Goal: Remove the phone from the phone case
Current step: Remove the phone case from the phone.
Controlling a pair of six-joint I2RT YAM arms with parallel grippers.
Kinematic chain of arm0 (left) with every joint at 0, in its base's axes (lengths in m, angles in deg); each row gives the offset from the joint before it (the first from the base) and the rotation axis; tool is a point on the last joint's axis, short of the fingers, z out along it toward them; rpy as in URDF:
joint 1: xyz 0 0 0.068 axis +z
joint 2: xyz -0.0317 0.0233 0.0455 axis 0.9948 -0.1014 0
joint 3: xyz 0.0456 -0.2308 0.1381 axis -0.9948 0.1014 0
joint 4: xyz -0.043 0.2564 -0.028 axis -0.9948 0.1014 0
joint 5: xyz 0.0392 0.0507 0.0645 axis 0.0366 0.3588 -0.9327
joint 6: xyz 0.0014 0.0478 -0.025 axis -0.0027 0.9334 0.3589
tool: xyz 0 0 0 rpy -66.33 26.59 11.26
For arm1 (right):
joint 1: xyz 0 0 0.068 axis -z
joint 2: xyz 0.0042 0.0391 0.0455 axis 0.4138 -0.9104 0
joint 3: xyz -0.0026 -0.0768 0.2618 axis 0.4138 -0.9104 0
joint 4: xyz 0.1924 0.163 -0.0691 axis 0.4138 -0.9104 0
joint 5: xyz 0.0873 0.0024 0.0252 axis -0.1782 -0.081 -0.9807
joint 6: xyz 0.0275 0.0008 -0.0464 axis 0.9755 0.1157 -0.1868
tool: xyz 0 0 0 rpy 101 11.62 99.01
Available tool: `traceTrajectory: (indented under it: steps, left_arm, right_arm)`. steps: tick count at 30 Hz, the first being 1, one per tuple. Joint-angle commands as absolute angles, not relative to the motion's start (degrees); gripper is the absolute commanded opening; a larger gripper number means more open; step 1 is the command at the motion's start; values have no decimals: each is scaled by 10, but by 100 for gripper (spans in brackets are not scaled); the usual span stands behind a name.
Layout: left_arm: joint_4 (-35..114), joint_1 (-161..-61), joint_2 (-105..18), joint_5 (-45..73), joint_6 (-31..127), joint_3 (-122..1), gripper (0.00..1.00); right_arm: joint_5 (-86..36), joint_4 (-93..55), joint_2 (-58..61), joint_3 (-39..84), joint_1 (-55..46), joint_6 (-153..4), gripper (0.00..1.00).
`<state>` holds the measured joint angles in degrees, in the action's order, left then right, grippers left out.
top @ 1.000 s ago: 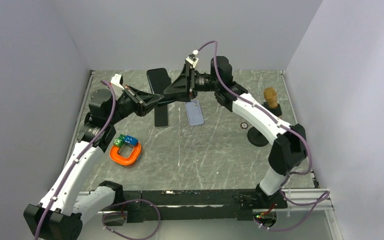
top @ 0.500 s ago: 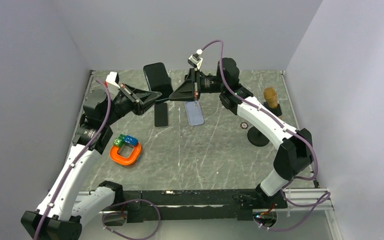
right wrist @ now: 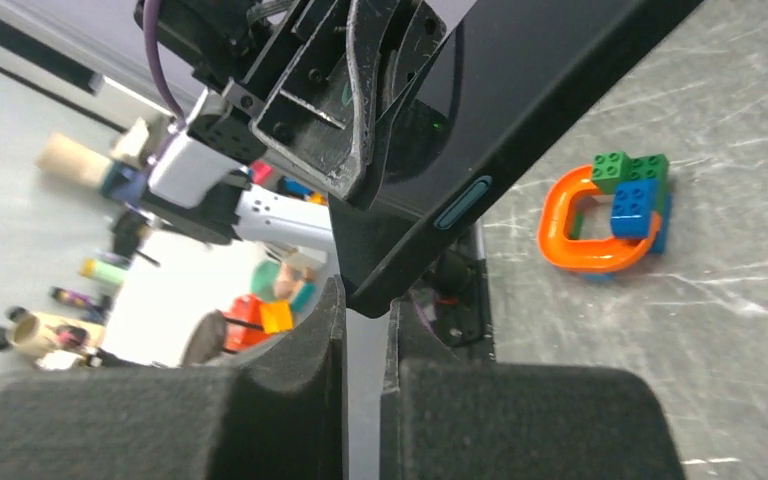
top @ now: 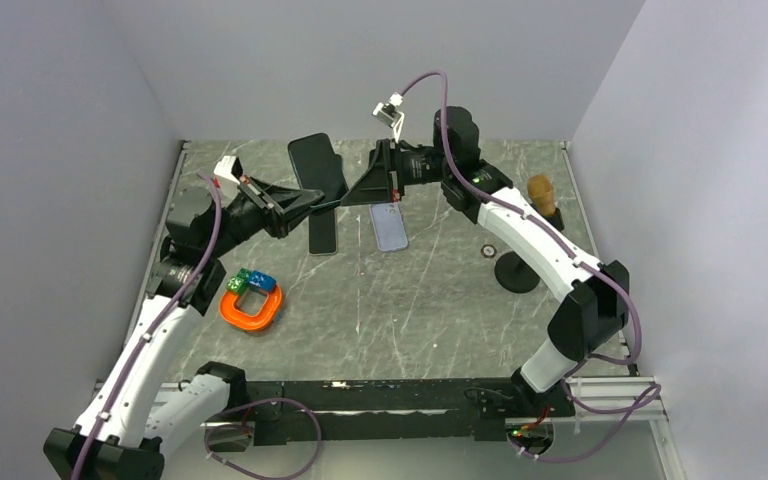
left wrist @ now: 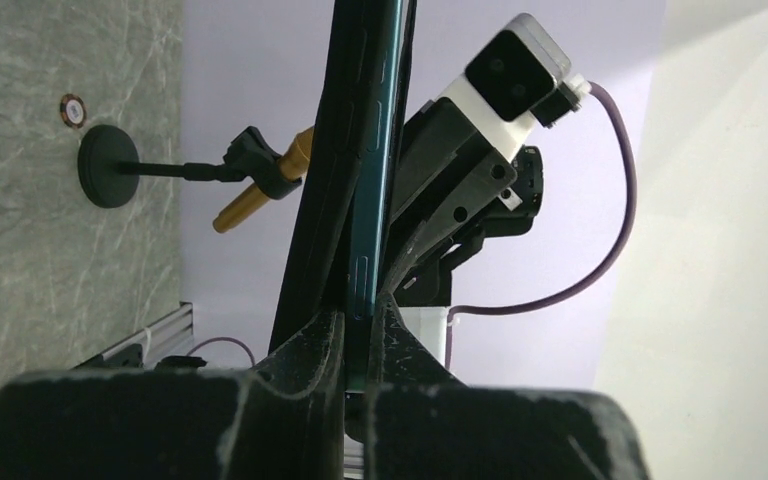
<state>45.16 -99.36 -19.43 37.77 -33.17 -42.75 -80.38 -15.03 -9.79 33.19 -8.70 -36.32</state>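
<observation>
The phone case (top: 316, 165) is a black slab held in the air over the back of the table, between the two arms. My left gripper (top: 309, 202) comes at it from the left. In the left wrist view this gripper (left wrist: 358, 330) is shut on the phone (left wrist: 371, 200), whose teal edge runs upward, while the black phone case (left wrist: 312, 210) splays away to its left. My right gripper (top: 346, 198) reaches in from the right. In the right wrist view its fingers (right wrist: 365, 300) are closed to a narrow gap on the corner of the phone case (right wrist: 520, 110).
A dark phone (top: 322, 233) and a lavender phone (top: 390, 228) lie flat under the grippers. An orange ring with green and blue bricks (top: 251, 301) sits at the front left. A black round-based stand (top: 513, 272) and a brown cone-shaped object (top: 541, 190) are at the right.
My right gripper went from open to closed at the case's corner. The case has tilted up and shows more of its face. Both arms drew slightly apart.
</observation>
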Motion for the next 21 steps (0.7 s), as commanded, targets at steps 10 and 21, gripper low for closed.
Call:
traceTrajectory:
  steps: [10,21]
  left_arm:
    - [362,-997,-148,386,-450,-437,0]
    - [332,-996,-163,318,-418,-439,0]
  right_arm:
    - [-755,-361,-129,408,-106,-687,0]
    - [-672,-136,-36,286,-119,-430,46]
